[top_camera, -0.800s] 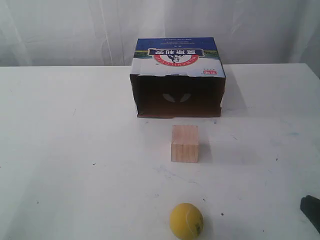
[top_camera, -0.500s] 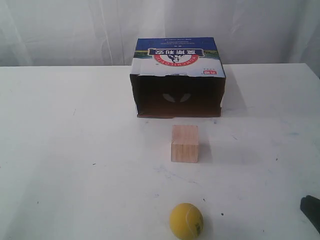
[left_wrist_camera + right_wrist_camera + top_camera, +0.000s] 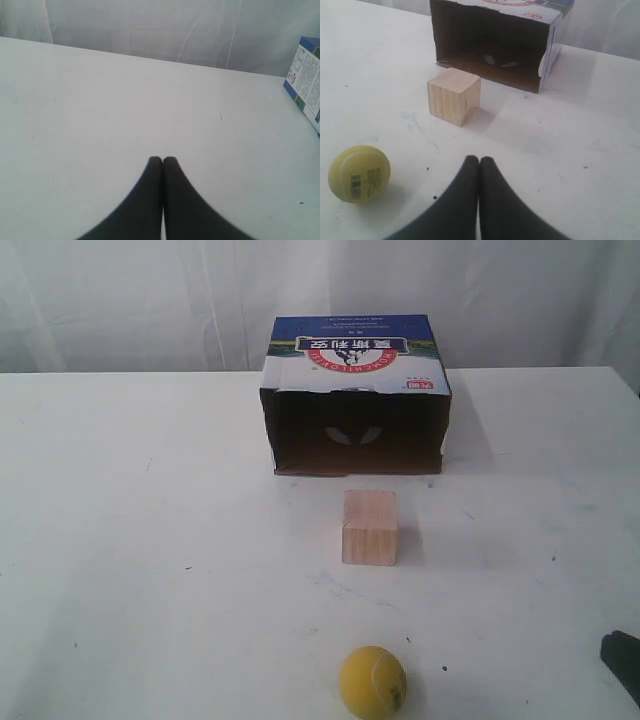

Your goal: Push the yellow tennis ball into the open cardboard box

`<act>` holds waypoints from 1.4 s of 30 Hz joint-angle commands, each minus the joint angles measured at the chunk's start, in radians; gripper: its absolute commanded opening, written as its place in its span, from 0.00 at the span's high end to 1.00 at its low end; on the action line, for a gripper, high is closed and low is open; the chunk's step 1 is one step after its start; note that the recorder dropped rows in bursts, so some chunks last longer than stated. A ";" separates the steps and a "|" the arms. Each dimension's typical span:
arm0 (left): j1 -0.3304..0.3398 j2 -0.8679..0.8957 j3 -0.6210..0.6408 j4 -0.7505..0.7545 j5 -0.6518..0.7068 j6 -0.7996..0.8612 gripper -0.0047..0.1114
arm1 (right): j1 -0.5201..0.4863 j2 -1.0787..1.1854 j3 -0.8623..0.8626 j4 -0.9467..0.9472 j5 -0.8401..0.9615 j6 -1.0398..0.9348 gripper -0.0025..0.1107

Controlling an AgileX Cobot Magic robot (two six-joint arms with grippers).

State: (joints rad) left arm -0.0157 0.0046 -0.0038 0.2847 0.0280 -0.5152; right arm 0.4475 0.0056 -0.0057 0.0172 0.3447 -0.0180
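Nothing moved; yellow tennis ball [image 3: 372,682] untouched; left fingers [image 3: 152,175], right fingers [image 3: 469,172] clenched, empty.

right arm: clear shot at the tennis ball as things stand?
Probably yes. The right gripper, shut, has only bare table between it and the yellow tennis ball; the wooden cube stands nearer the open cardboard box.

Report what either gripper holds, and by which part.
Nothing is held. The left gripper and the right gripper are both shut on nothing. The fuzzy yellow tennis ball lies free on the white table, apart from both.
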 commanded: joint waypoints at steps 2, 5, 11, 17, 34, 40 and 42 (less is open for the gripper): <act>0.003 -0.003 0.004 0.000 -0.006 -0.002 0.96 | -0.008 -0.003 -0.125 -0.009 0.004 -0.005 0.98; 0.003 -0.003 0.004 0.000 -0.006 -0.002 0.96 | -0.008 0.081 -0.288 -0.009 0.153 -0.005 0.98; 0.003 -0.003 0.004 0.000 -0.006 -0.002 0.96 | -0.008 0.487 -0.678 -0.009 0.328 -0.005 0.98; 0.003 -0.003 0.004 0.000 -0.006 -0.002 0.96 | 0.112 0.839 -0.851 0.041 0.423 -0.005 0.98; 0.003 -0.003 0.004 0.000 -0.006 -0.002 0.96 | 0.383 1.231 -0.842 0.008 0.428 0.085 0.98; 0.003 -0.003 0.004 0.000 -0.006 -0.002 0.96 | 0.383 1.296 -0.811 0.002 0.385 0.085 0.98; 0.003 -0.003 0.004 0.000 -0.006 -0.002 0.96 | 0.383 1.313 -0.804 0.002 0.364 0.085 0.98</act>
State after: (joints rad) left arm -0.0157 0.0046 -0.0038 0.2847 0.0280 -0.5152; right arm 0.8267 1.3008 -0.8221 0.0249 0.7436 0.0624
